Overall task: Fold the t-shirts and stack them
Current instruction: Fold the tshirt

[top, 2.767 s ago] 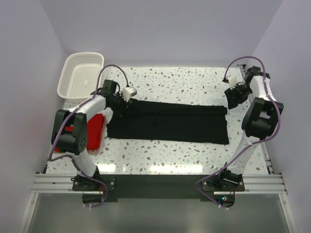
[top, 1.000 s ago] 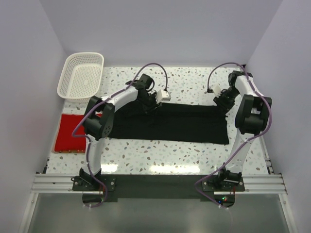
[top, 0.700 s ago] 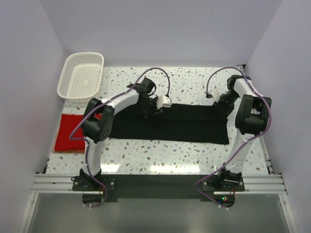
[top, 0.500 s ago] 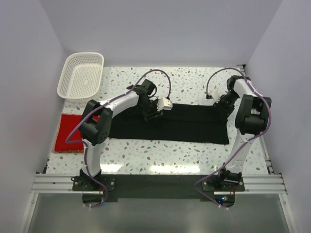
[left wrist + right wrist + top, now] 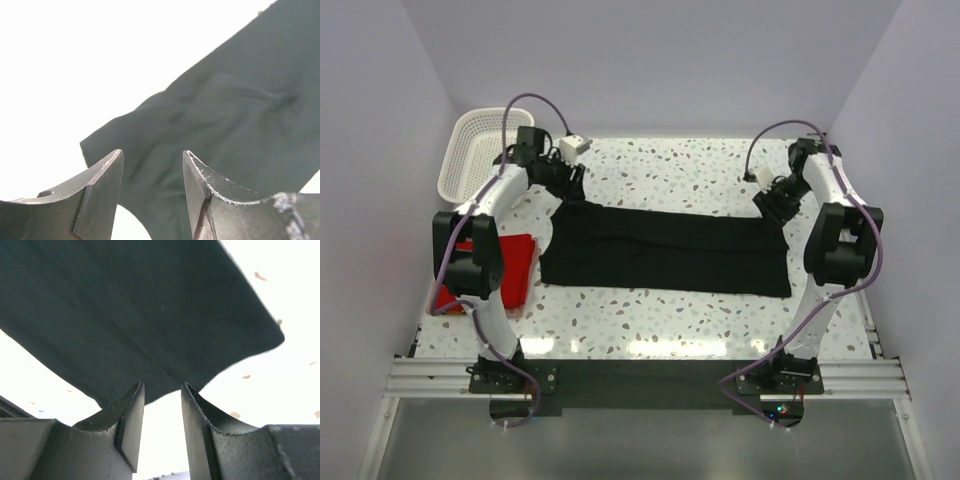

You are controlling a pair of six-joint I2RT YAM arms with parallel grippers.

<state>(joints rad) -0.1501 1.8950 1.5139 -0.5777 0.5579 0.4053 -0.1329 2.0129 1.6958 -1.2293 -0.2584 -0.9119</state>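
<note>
The black t-shirt (image 5: pixel 670 250) lies flat as a long folded band across the middle of the speckled table. The red t-shirt (image 5: pixel 518 268) lies folded at the left edge, partly hidden by the left arm. My left gripper (image 5: pixel 572 190) is open and empty above the black shirt's far left corner; the left wrist view shows that cloth (image 5: pixel 225 125) beneath the spread fingers. My right gripper (image 5: pixel 769 207) is open and empty over the shirt's far right corner, with the cloth edge (image 5: pixel 150 315) just beyond the fingertips.
A white plastic lattice basket (image 5: pixel 470 160) stands at the far left corner, partly behind the left arm. The table's metal rail (image 5: pixel 640 375) runs along the near edge. Walls close in on both sides.
My left gripper has swung back from the middle of the black shirt's far edge to its far left corner. The left arm now covers part of the red shirt. The right gripper moved a little sideways.
</note>
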